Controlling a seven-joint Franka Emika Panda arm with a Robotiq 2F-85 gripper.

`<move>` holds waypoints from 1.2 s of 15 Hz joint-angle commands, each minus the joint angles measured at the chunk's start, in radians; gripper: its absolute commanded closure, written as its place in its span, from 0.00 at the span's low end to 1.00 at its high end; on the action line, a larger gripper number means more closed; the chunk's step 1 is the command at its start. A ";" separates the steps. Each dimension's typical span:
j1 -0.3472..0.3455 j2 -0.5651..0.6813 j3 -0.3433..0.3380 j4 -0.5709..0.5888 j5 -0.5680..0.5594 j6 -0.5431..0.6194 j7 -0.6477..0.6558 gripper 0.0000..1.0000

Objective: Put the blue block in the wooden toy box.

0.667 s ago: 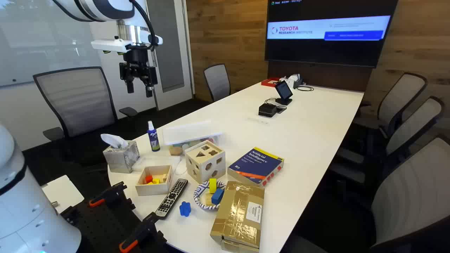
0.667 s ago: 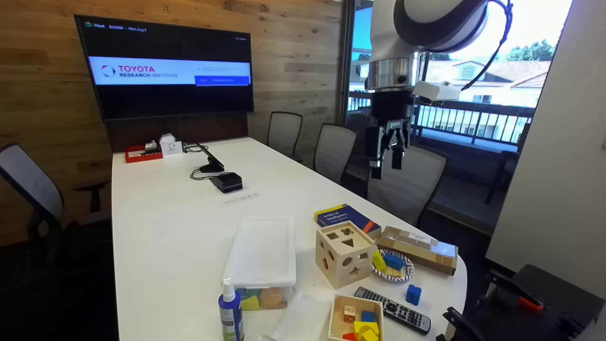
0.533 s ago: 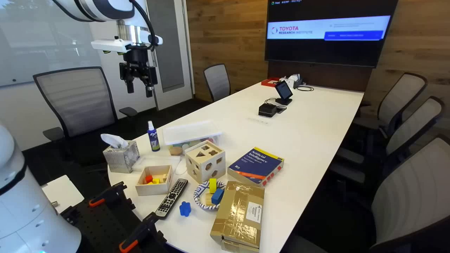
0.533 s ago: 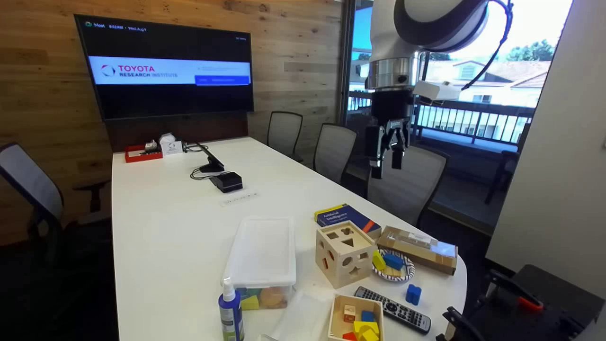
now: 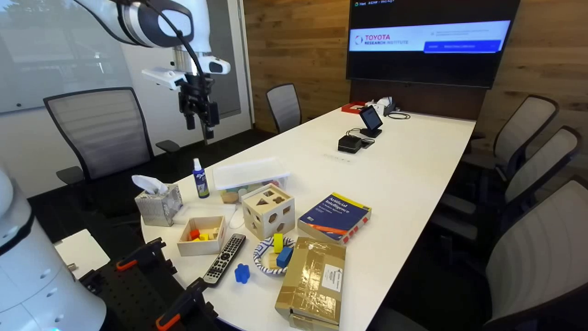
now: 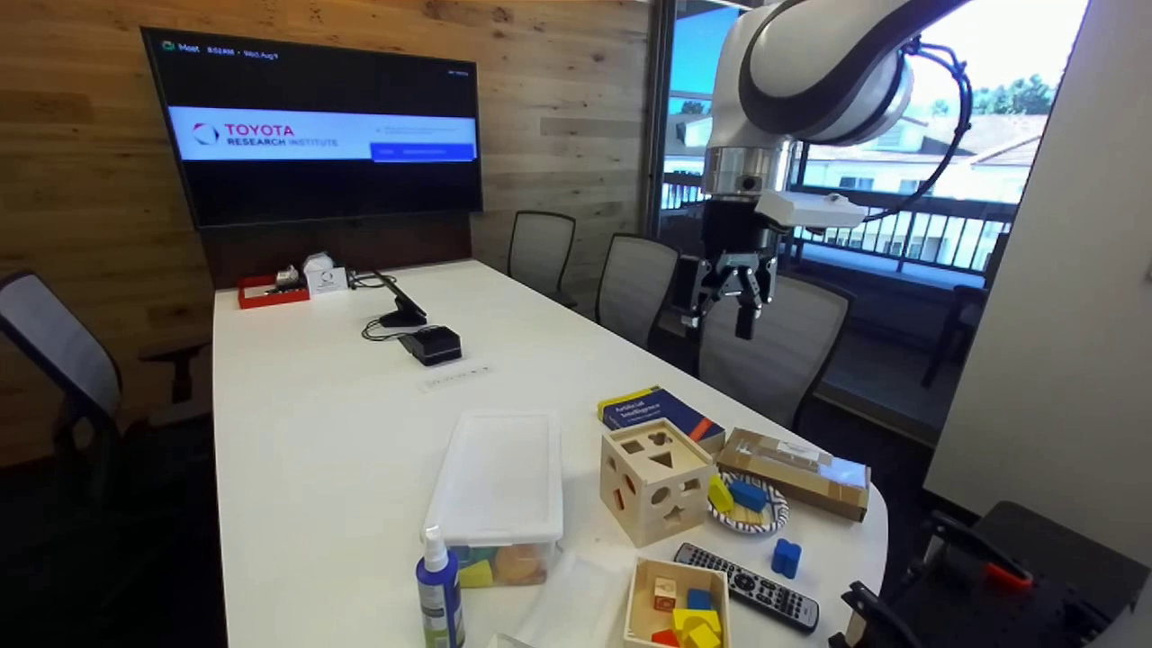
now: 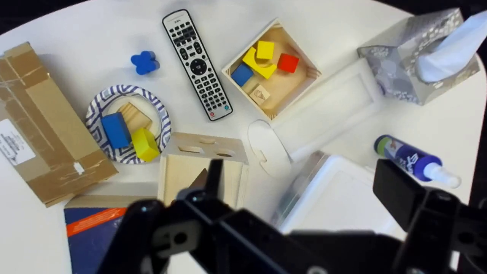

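Gripper (image 5: pixel 200 129) seen with jaws spread wide, well above the level of the wooden toy box (image 6: pixel 643 499).
In the wrist view the jaws are seen far apart, with nothing gripped between them. On the table (image 5: pixel 404 151) near the toy box, a blue flower-shaped block (image 7: pixel 145 62) is seen. A second blue block (image 7: pixel 116 130) is held, with a yellow block (image 7: pixel 145 144), in a patterned dish (image 7: pixel 166 125) just beside the toy box, and a third blue piece (image 7: pixel 242 74) is contained in a wooden tray (image 5: pixel 200 248) near the toy box; which of the three is meant cannot be told. A remote control (image 7: pixel 198 66) is laid with one end near the toy box.
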 commanded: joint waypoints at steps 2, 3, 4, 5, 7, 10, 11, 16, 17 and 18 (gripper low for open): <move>-0.105 0.193 -0.115 0.018 0.050 0.176 -0.014 0.00; -0.128 0.242 -0.141 0.023 0.064 0.214 -0.014 0.00; -0.145 0.286 -0.162 0.028 0.092 0.249 -0.010 0.00; -0.159 0.327 -0.178 0.036 0.140 0.267 -0.019 0.00; -0.182 0.402 -0.182 0.044 0.282 0.300 -0.061 0.00; -0.197 0.473 -0.134 0.030 0.486 0.341 -0.099 0.00; -0.191 0.494 -0.114 0.015 0.547 0.371 -0.090 0.00; -0.139 0.570 0.001 -0.063 0.895 0.556 -0.073 0.00; -0.139 0.582 0.031 -0.076 0.964 0.604 -0.076 0.00; -0.135 0.596 0.053 -0.082 1.035 0.644 -0.094 0.00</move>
